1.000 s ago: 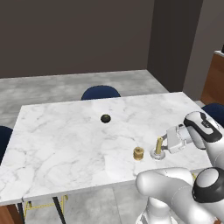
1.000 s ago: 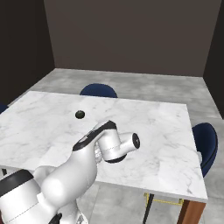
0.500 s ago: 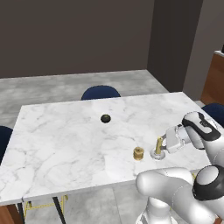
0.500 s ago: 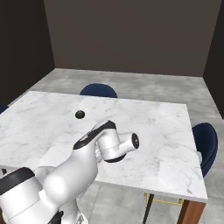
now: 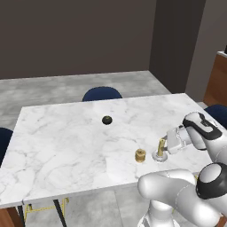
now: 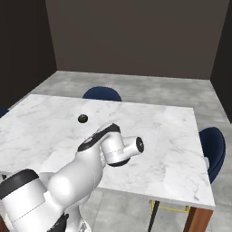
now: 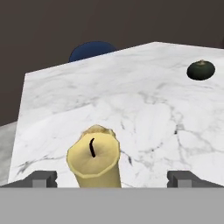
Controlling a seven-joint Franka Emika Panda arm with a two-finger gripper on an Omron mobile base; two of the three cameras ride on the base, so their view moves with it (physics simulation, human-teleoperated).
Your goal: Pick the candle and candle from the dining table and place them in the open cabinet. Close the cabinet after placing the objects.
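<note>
Resting on the white marble desk, the small black lump lies toward the far side, well apart from the candles. Nearer the front edge stands the short golden candle, and just to its right the slim stick candle on its silver dish. The hand is wide open, its fingertips straddling the stick candle's top without touching it.
</note>
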